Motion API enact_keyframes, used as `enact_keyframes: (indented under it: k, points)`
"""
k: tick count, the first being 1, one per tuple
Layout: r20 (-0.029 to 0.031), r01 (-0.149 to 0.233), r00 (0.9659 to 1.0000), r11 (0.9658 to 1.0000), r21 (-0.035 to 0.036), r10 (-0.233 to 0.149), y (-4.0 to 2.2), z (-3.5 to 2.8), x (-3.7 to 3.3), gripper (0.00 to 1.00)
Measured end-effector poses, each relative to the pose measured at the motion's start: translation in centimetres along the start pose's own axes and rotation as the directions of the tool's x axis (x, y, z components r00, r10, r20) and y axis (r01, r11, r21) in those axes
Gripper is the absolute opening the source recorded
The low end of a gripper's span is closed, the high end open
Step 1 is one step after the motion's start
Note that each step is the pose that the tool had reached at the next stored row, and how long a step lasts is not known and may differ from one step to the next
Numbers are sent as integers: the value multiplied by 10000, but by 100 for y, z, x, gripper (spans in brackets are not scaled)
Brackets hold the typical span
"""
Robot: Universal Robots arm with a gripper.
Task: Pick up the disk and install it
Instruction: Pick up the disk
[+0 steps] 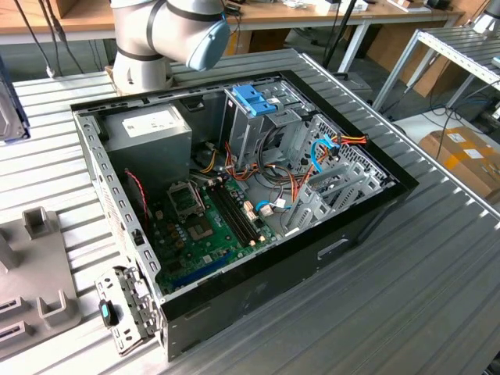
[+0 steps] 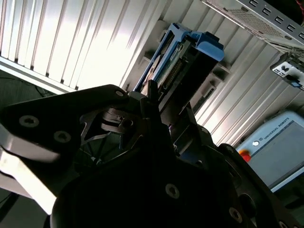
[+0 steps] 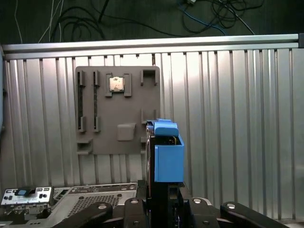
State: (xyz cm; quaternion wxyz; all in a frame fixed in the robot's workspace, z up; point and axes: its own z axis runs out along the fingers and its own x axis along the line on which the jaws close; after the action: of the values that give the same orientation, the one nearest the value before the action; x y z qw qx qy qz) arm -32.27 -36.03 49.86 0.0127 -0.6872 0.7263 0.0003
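I see a ribbed metal table [image 1: 406, 297] carrying an open computer case [image 1: 258, 293], its boards and cables exposed. On the exterior view's left, a grey fixture plate [image 3: 116, 107] with small brackets lies flat on the table beside the case. In both wrist views the gripper [image 3: 159, 202] appears as a dark mass at the near edge. Its jaws look clamped on the disk [image 3: 168, 159], one against each flat face. The disk stands on edge, running straight out from the gripper, with a bright blue rail along its side. It sits over the plate's edge near a bracket, well apart from the case. It hangs clear of the plate. I judge the disk to be stiff, dense for its size and sensitive to knocks. The plastic rails are likely smooth and a little springy. The broad metal faces seem the safest hold, away from the connector end and the rails.
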Motion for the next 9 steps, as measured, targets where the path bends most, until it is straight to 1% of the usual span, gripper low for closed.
enact_keyframes:
  k: [2, 8, 9]
  points:
    - [1, 0, 10000, 10000, 0, 0, -68, 1, -5, 35]
    - [1, -1, 10000, 10000, 1, 1, -304, 6, -22, 35]
    - [0, 0, 10000, 10000, -1, 0, -365, 6, -27, 35]
